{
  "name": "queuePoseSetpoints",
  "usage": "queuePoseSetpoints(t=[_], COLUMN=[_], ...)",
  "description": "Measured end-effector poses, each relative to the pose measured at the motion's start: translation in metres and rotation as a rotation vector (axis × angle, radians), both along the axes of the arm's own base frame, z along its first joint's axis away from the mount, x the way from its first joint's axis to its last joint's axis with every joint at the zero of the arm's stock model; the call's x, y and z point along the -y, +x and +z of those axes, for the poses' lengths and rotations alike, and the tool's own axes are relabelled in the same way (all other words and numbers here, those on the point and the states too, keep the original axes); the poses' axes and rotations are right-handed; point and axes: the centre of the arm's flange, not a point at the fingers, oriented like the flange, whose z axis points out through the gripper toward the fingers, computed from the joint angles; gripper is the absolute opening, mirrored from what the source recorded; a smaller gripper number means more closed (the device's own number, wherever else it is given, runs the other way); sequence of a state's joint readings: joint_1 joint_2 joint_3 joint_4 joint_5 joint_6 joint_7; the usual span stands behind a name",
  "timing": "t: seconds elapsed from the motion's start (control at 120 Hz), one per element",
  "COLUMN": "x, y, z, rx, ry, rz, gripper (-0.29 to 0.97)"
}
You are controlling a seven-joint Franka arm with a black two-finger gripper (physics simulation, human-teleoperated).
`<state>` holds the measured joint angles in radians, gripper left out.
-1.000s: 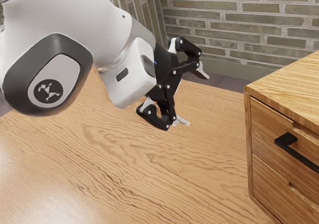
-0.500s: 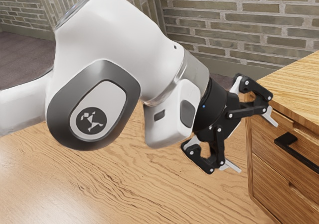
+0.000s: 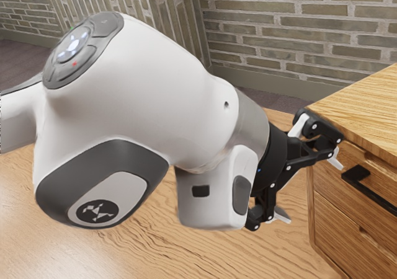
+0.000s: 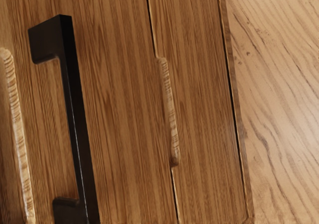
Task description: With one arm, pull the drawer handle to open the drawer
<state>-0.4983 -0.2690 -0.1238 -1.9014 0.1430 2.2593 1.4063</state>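
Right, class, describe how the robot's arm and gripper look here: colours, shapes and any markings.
The arm has a glossy white, rounded shell with dark grey oval caps; one cap carries a small white logo. A dark grey button pad sits on one joint. The wrist is black with a tiny blue light. The gripper is black, built of linked bars, with pale fingertips.

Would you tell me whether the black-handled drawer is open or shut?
Shut: the drawer front lies flush with the neighbouring front, a thin seam between.
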Motion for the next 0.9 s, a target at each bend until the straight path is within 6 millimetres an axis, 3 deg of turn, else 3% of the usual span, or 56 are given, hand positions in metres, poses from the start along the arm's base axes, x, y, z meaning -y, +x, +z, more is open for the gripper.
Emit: queuePoseSetpoints(t=[0.167, 0.267, 0.408, 0.483, 0.733, 0.9], x=[-0.01, -0.011, 0.028, 0.034, 0.033, 0.036], y=[0.007, 0.0, -0.02, -0.026, -0.025, -0.008], z=[0.0, 0.005, -0.002, -0.002, 0.002, -0.008], rx=[-0.06, -0.081, -0.119, -0.131, -0.059, -0.007], ry=[-0.087, -0.128, -0.146, -0.163, -0.161, -0.167], rz=[0.137, 0.197, 0.199, 0.221, 0.276, 0.287], gripper=[0.68, 0.68, 0.68, 0.68, 0.46, 0.41])
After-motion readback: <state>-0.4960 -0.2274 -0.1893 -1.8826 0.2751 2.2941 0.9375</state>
